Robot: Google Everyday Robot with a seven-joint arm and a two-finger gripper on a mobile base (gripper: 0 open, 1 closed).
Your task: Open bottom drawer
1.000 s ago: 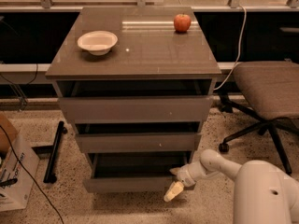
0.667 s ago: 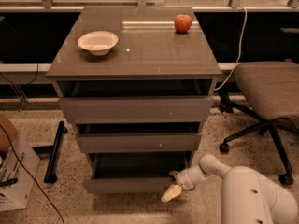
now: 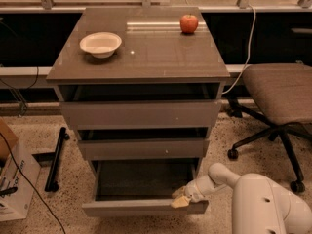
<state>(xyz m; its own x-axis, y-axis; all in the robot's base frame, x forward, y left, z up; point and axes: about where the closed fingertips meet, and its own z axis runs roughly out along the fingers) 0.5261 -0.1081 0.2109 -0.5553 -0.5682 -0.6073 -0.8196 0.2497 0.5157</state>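
The grey-brown cabinet (image 3: 141, 57) stands in the middle of the camera view. Its bottom drawer (image 3: 141, 207) is pulled out toward me, showing a dark shallow box behind its plain flat front panel. My gripper (image 3: 181, 200) is at the right end of that front panel, at its top edge, on the end of the white arm (image 3: 253, 199) coming from the lower right. The top drawer front (image 3: 140, 113) and the middle drawer front (image 3: 142, 148) are less far out.
A pale bowl (image 3: 100, 44) and a red apple (image 3: 189, 23) sit on the cabinet top. An office chair (image 3: 278, 96) stands at the right. A cardboard box (image 3: 14, 184) and a black bar (image 3: 56, 157) lie on the floor at the left.
The bottom drawer has come further out toward me. My gripper has moved down a little and stays at the right end of the drawer front.
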